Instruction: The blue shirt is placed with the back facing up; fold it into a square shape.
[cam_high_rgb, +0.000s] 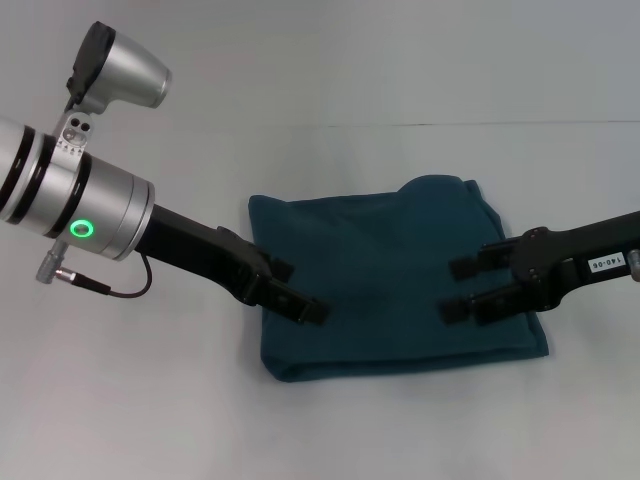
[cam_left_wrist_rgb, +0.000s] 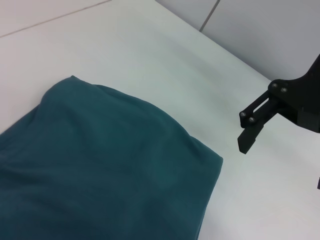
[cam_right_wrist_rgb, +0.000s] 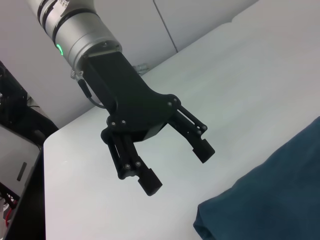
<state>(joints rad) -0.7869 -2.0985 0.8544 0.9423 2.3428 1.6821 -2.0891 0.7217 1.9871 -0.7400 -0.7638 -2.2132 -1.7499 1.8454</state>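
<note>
Blue shirt (cam_high_rgb: 395, 285) lies folded near-square on the white table (cam_high_rgb: 150, 400), left claw (cam_high_rgb: 290, 288) and right claw (cam_high_rgb: 464, 290) both spread wide, empty, hovering over its sides; a careless snag could undo the fold.

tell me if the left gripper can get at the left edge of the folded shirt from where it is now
Probably yes. The left gripper hangs open right at the left edge of the blue shirt, with nothing between them. The right gripper is open over the shirt's other side, well clear.
</note>
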